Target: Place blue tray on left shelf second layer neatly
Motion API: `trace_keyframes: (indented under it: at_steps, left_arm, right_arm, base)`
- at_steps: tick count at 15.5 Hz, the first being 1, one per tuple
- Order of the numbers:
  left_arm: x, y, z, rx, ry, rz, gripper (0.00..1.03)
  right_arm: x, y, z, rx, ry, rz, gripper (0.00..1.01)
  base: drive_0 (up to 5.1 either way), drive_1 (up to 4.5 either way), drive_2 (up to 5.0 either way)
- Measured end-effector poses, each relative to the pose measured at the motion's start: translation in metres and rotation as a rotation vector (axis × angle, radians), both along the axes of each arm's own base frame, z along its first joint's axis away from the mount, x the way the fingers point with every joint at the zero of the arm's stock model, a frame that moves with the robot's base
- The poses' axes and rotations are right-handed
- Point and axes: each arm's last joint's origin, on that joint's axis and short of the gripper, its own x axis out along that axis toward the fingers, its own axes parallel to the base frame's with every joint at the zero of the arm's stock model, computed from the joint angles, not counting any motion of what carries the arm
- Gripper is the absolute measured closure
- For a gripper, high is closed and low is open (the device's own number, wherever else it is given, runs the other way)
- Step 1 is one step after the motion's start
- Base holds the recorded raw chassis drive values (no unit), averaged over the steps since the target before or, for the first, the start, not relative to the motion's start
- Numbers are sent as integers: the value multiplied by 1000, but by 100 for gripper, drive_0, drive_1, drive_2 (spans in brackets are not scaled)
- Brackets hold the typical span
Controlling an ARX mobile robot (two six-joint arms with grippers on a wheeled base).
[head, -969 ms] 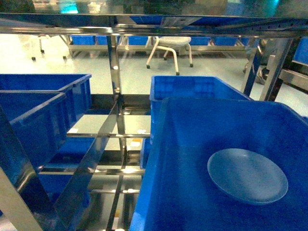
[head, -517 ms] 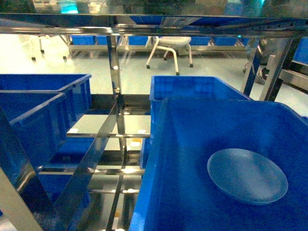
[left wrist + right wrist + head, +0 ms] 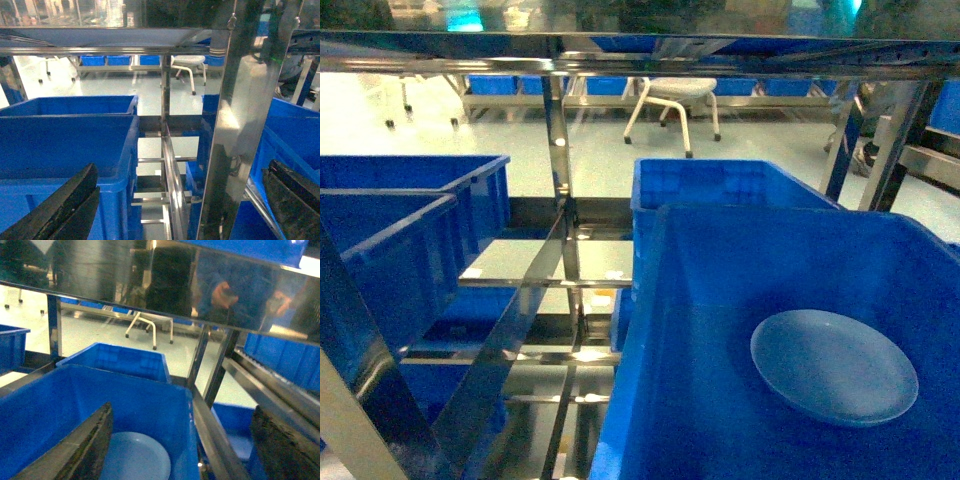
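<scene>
Blue tray is observed flat inside a deep blue crate at lower right of the head frame, ungrasped; right gripper is spread wide above it and should be lowered squarely over the rim.

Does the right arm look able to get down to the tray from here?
Probably yes: the tray lies uncovered in the open crate, below the open right end effector, nothing between.

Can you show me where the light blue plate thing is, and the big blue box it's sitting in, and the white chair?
blue tray (image 3: 834,366), head view, middle of its dish.
big blue crate (image 3: 720,330), head view, bare inner wall.
white chair (image 3: 675,88), head view, its seat.
</scene>
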Motion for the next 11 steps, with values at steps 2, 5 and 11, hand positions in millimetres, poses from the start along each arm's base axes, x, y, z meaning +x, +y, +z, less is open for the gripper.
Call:
trace_keyframes:
  at_steps: [2, 5, 11]
  left_arm:
    - [0, 0, 0, 0, 0, 0, 5]
    - [0, 0, 0, 0, 0, 0, 5]
    - [0, 0, 0, 0, 0, 0, 5]
  right_arm:
    - [-8, -13, 2, 100, 6, -21, 45]
    - [-16, -14, 2, 134, 18, -19, 78]
    - [-38, -14, 1, 141, 47, -18, 99]
  base:
    - [0, 0, 0]
    - [0, 0, 0]
    - [0, 0, 0]
